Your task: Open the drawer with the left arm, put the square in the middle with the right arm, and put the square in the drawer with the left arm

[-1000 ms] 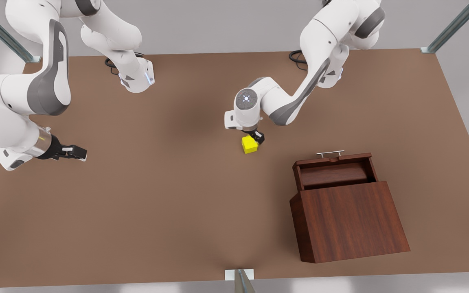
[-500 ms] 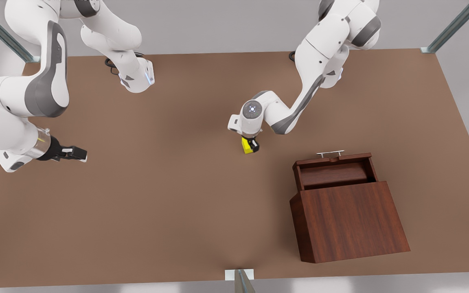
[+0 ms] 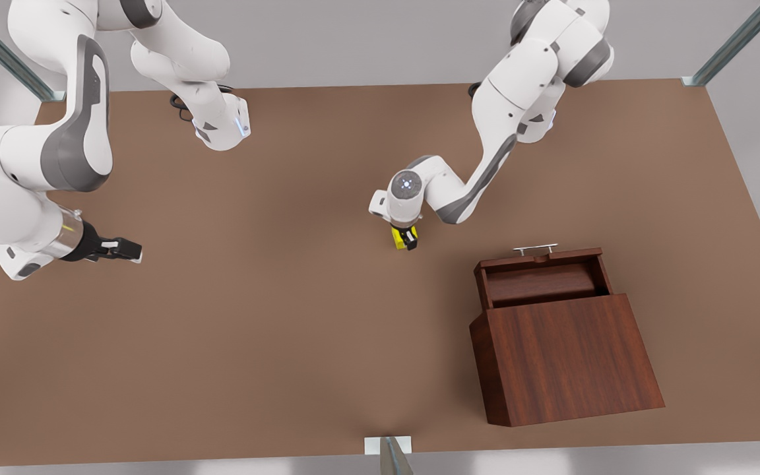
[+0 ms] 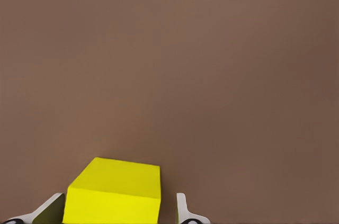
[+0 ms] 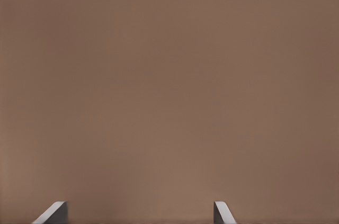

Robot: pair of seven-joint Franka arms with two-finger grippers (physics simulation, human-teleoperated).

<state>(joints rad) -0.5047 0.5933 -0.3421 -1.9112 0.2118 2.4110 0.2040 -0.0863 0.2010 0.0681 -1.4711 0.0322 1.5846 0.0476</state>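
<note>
Left gripper (image 3: 407, 238): down at the square near the table's centre, a finger on each side of it; fingers (image 4: 183, 209) spread with slim gaps to the cube's faces, not yet pressing.
Square (image 3: 398, 239): yellow cube resting on the table (image 3: 274, 316), about midway between the far and near edges, well apart from the cabinet; seen close between the fingertips in the left wrist view (image 4: 114, 192).
Right gripper (image 3: 128, 249): waiting above the table near the edge at the front view's left, fingers (image 5: 53, 213) wide apart, nothing between them.
Drawer (image 3: 541, 274): pulled out of the cabinet (image 3: 565, 359) toward the table's far edge, silver handle (image 3: 535, 249) leading, inside bare.
Cabinet: near the table's near corner on the front view's right.
</note>
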